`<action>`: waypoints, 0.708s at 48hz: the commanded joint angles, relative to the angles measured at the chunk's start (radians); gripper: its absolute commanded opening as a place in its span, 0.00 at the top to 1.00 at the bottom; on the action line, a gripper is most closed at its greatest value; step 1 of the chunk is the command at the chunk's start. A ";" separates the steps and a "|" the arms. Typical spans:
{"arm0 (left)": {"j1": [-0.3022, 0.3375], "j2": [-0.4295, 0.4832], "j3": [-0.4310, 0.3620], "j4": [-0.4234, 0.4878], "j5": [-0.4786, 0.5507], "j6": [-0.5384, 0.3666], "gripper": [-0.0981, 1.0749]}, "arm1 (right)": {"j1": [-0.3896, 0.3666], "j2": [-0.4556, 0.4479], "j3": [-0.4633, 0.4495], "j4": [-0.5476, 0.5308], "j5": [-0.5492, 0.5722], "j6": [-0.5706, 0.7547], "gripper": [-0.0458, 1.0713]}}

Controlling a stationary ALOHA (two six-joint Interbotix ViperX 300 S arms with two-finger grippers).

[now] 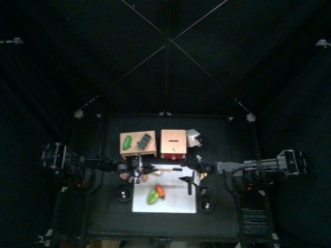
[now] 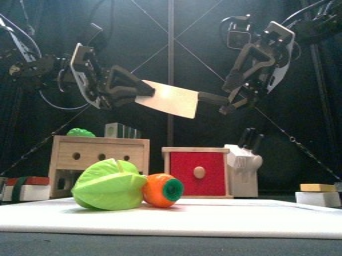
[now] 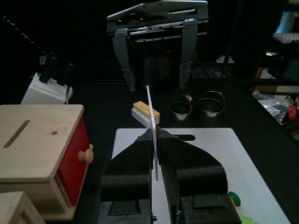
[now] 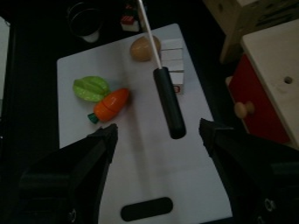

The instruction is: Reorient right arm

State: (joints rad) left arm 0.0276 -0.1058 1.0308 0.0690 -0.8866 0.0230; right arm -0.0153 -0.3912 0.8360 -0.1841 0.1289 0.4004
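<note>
Two black arms hang over one desk (image 4: 35, 105): the left arm (image 2: 94, 82) and the right arm (image 2: 261, 60). Each ends in one claw, so there are two claws, the left claw (image 3: 156, 153) and the right claw (image 4: 158, 131), with two jaws apiece.

There is one white cutting board (image 4: 176, 175) and one knife (image 2: 170, 100). The toy food includes one green leafy vegetable (image 2: 107, 187), one orange vegetable (image 2: 162, 190) and one more green piece.

There are two boxes: one red box (image 2: 201, 172) with a single knob and one wooden box (image 2: 96, 155). One white knife block (image 2: 243, 165) stands by them. Two small round cups (image 3: 181, 107) sit side by side, and there is one small tan block (image 3: 145, 109).
</note>
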 commanded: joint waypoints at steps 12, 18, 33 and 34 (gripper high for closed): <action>-0.017 0.000 0.006 -0.002 -0.012 0.003 0.55 | 0.002 0.032 -0.012 0.006 -0.005 0.002 0.05; -0.023 0.000 0.006 0.000 -0.012 0.005 0.56 | -0.002 0.034 -0.031 -0.012 -0.008 0.002 0.05; -0.017 -0.017 0.052 -0.003 -0.012 0.006 0.56 | 0.006 0.040 -0.018 0.006 0.015 0.005 0.05; -0.014 -0.023 0.064 -0.003 -0.012 0.006 0.56 | 0.006 0.035 -0.015 0.014 0.023 0.005 0.05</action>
State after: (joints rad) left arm 0.0077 -0.1058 1.0799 0.0675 -0.8882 0.0276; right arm -0.0169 -0.3329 0.8237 -0.1933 0.1396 0.4034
